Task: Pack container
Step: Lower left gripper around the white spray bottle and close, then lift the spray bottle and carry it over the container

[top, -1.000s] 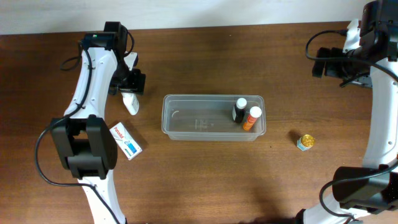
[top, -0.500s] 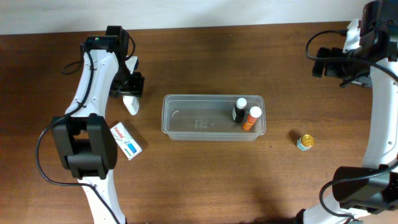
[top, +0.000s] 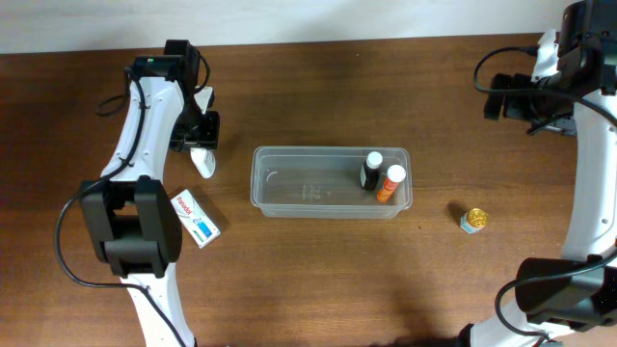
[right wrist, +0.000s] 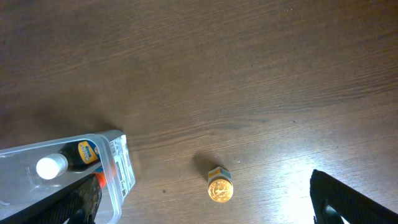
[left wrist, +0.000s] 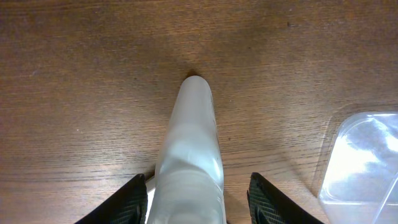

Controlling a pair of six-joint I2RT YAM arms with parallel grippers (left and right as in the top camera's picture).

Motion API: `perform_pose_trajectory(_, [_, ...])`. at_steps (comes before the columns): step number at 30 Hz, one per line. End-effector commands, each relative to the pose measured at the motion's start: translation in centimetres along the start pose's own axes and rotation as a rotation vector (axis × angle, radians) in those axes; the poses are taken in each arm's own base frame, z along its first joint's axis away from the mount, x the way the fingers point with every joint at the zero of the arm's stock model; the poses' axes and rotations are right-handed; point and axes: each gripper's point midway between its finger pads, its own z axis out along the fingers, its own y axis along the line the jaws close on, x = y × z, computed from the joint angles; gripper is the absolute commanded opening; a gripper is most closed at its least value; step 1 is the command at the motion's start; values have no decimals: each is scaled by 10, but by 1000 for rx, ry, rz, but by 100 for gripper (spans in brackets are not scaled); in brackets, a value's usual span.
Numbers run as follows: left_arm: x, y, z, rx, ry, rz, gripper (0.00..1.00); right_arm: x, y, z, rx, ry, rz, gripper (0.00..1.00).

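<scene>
While my left gripper (left wrist: 193,186) stands spread astride a white tube (left wrist: 188,140), the container (top: 289,189) lies near it toward the table's (top: 318,280) middle, clear, round-cornered, holding two bottles (top: 372,172); my right gripper (right wrist: 208,214) gapes too.

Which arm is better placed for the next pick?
Left. The left gripper sits open astride the white tube; the right gripper hangs open, far from the gold-lidded jar.

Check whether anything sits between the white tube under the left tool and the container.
Nothing visible does. Bare table runs from the white tube to the container, its left wall. The box lies off that line. Inside, a dark bottle and an orange bottle stand at the right end.
</scene>
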Motion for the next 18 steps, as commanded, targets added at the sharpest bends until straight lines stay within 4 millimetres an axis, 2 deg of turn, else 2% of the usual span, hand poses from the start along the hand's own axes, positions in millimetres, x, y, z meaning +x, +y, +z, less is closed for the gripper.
perform_pose_trajectory(1, [0,1,6,6,7,-37,53,-3,-3,-8,9,-26,9,98])
perform_pose_trajectory(3, [-2,1,6,6,1,-37,52,-3,-3,-8,9,-26,9,98])
perform_pose_trajectory(6, [-1,1,6,7,3,-37,44,-3,-3,-8,9,-26,9,98])
perform_pose_trajectory(12, [-1,1,6,7,4,-37,35,-3,-3,-8,9,-26,9,98])
perform_pose_trajectory(18, [-1,1,6,7,3,-37,29,-3,-3,-8,9,-26,9,98])
